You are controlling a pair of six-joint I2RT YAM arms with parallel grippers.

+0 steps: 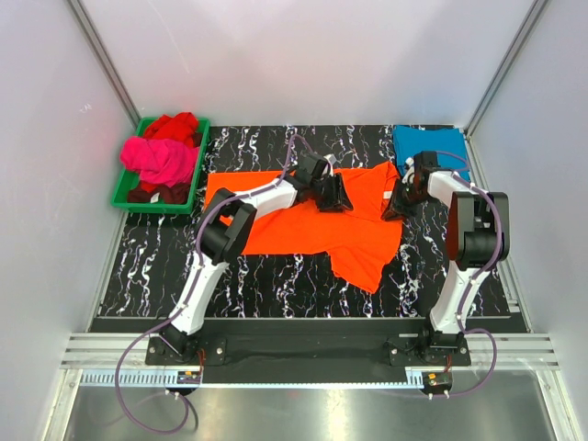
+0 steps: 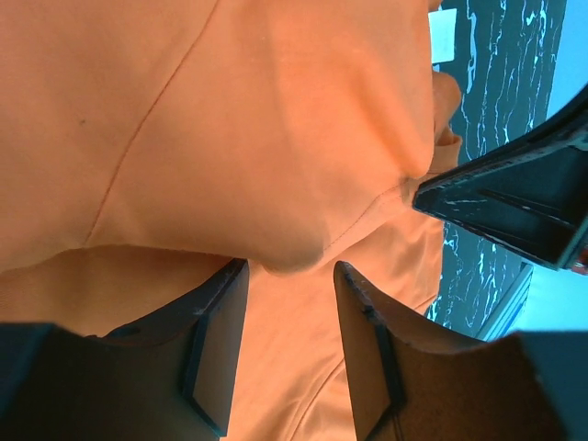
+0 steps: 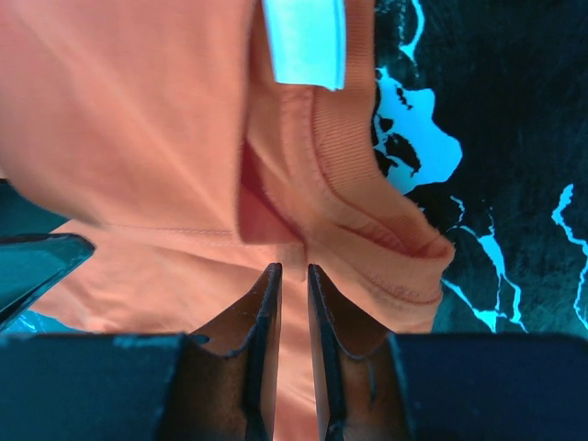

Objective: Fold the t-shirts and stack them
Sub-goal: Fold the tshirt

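The orange t-shirt (image 1: 294, 230) lies spread across the middle of the table (image 1: 230, 280). Its left edge is just beside the green tray (image 1: 122, 188), and its collar (image 3: 358, 184) is near the teal-blue t-shirt (image 1: 427, 145). Bare marble runs along the near side. My left gripper (image 2: 289, 276) stands open, with a hump of cloth at its tips. My right gripper (image 3: 292, 271) is nearly closed at the collar; I cannot tell whether it pinches cloth.

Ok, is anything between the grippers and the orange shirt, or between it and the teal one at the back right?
Nothing visible. The left gripper sits at the body and the right gripper at the collar edge of the orange t-shirt. Only bare table separates it from the teal t-shirt, though the right arm itself crosses that shirt's near edge.
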